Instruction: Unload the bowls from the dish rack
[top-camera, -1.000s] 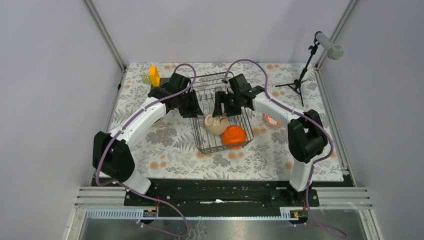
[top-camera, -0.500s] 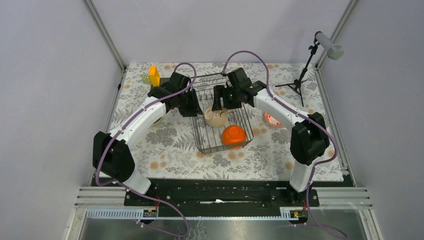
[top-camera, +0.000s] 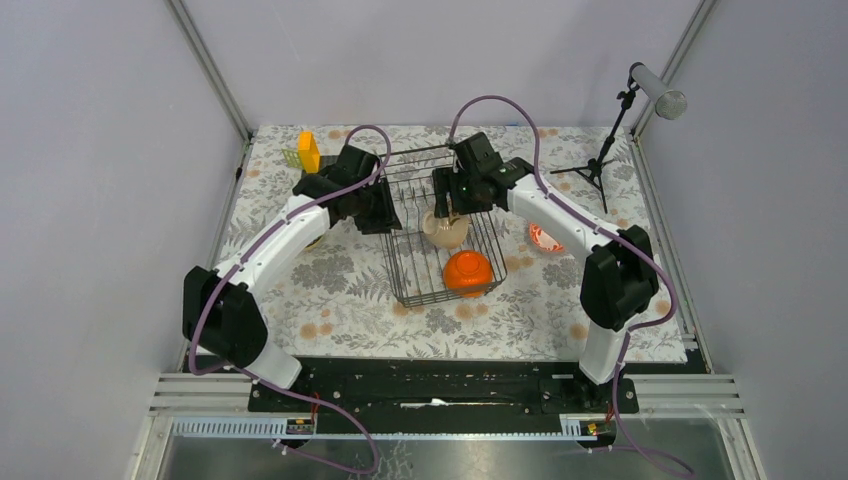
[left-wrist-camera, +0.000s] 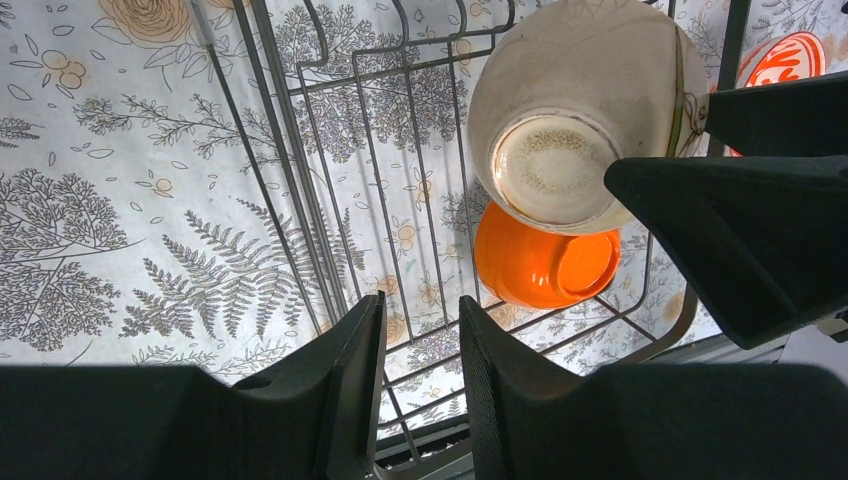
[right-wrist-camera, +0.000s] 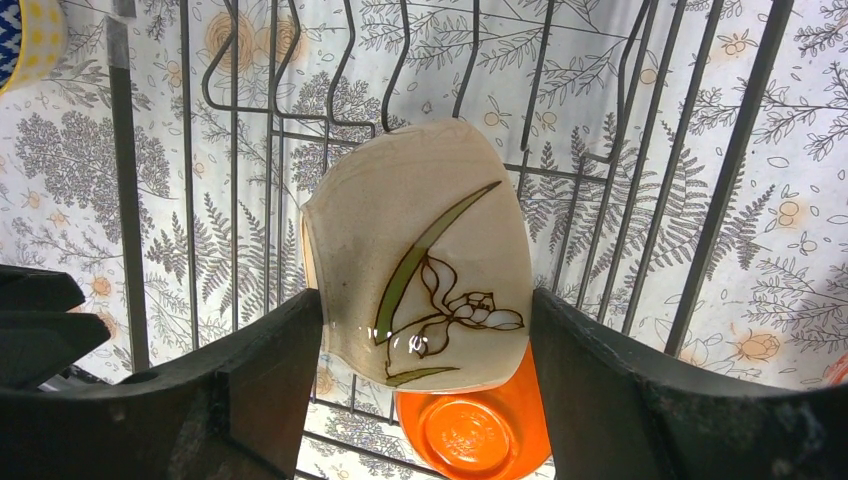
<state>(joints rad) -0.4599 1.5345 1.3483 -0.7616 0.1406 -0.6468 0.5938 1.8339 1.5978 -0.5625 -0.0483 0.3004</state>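
The right gripper pinches the beige bowl across its sides, tilted, with the orange bowl directly beneath the hand in the dish rack. Raise it straight clear of the wires before swinging outward; glazed sides may slip. The left gripper has its fingers part open over a rack wire; whether they pinch it I cannot tell. No writing is readable, only a painted flower.

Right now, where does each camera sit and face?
Top external: above, behind the bases, facing down at the table; left arm and right arm show.
Left wrist: faces down through the dish rack; left gripper at bottom.
Right wrist: faces down at the beige bowl held in the right gripper.
All three share beige bowl and orange bowl.
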